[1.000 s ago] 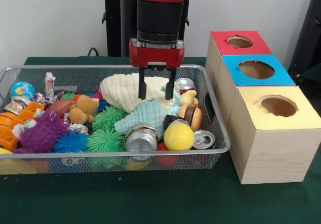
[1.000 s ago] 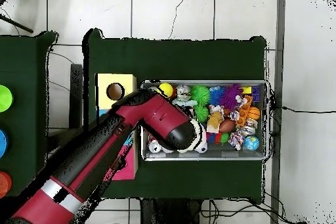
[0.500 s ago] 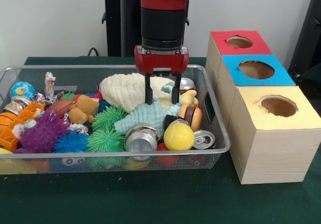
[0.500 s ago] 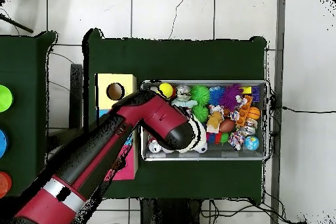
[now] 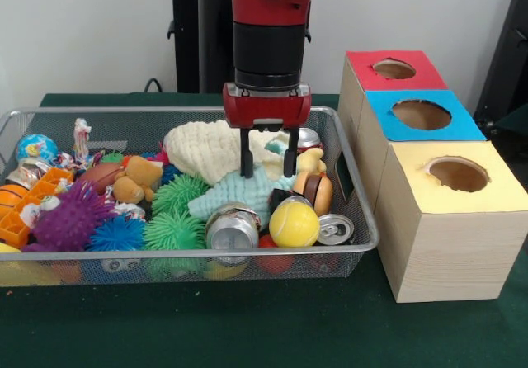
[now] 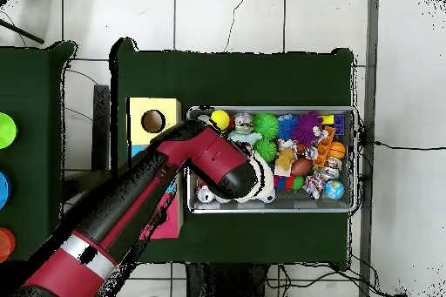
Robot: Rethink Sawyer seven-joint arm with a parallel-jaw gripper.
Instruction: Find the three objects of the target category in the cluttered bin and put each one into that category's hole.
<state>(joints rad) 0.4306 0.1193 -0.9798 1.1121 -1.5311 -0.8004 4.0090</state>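
My gripper (image 5: 268,172) is open inside the wire bin (image 5: 355,195), its two black fingers (image 5: 246,162) reaching down to the top of a light blue knobbly plush (image 5: 235,193). Just behind them lies a cream plush (image 5: 202,149). Crushed cans sit at the bin's front (image 5: 232,228), front right (image 5: 334,229) and back right (image 5: 306,139). A yellow ball (image 5: 294,222) and a burger toy (image 5: 318,191) lie right of the gripper. In the overhead view the red arm (image 6: 209,158) hides the gripper and the bin's (image 6: 272,209) left part.
Three boxes with round holes stand right of the bin: red (image 5: 393,69), blue (image 5: 421,114), yellow (image 5: 459,175). Spiky green (image 5: 173,229), blue (image 5: 117,233) and purple (image 5: 70,217) balls, a globe ball (image 5: 36,148) and orange toys (image 5: 21,211) fill the bin's left.
The gripper has come down and shifted slightly right, from above the cream plush to the top of the light blue plush. Its fingers stay open.
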